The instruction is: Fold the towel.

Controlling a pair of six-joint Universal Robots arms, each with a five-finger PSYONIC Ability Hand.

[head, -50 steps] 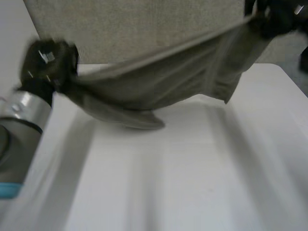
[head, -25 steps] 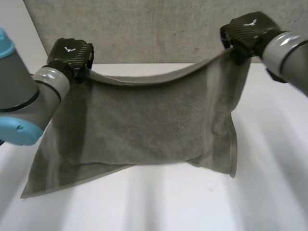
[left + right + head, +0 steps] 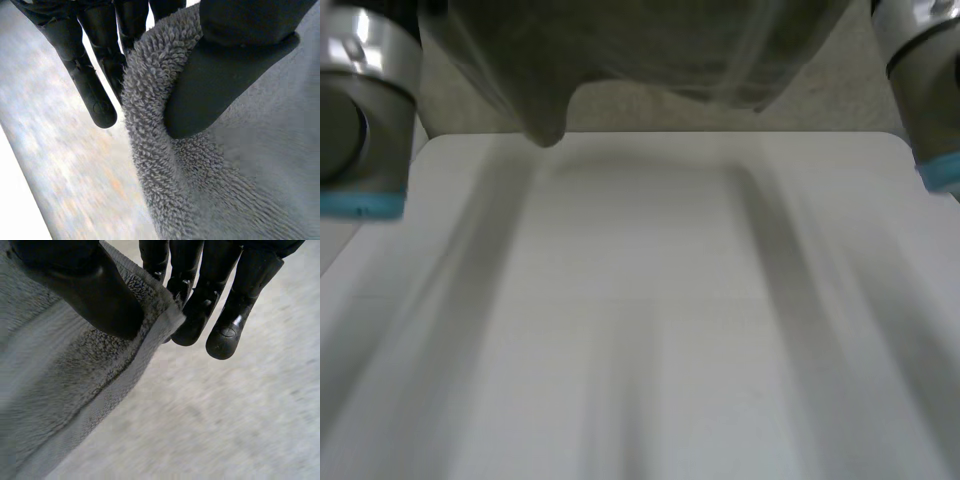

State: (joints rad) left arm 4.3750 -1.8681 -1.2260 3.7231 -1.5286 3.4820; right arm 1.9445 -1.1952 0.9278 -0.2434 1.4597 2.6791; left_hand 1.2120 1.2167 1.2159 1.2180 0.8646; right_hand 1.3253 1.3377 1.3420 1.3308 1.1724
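Two hands share the load here, one at each end of the terry towel's (image 3: 650, 50) upper edge. The whole cloth is in the air, off the white table (image 3: 650, 330).

At the left of the head view the left arm (image 3: 360, 110) rises beside the hanging cloth. In its wrist view the left hand (image 3: 225, 75) pinches the towel's looped edge. The thumb presses on the near face, and the fingers (image 3: 95, 85), nearly straight, back it from the other side.

The towel spans the gap between the arms, with its long axis running side to side across the head view. It hangs down from the hands as a sheet. Its lower edge is uneven, one drooping corner (image 3: 545, 125) dipping lowest toward the left, above the table's far edge.

In its own wrist view the right hand (image 3: 85, 290) clamps the hemmed corner in the same way. The thumb lies on top and the fingers (image 3: 235, 305) are extended just behind the hem. The right arm (image 3: 925, 90) stands at the right of the head view.

Neither hand has to reach, since both already have a grip. What matters is that the cloth lies below the hands, while the bare tabletop lies lower and nearer the robot. The coming move probably calls for lowering the free edge onto that surface, with both held ends level so the fold lands square.
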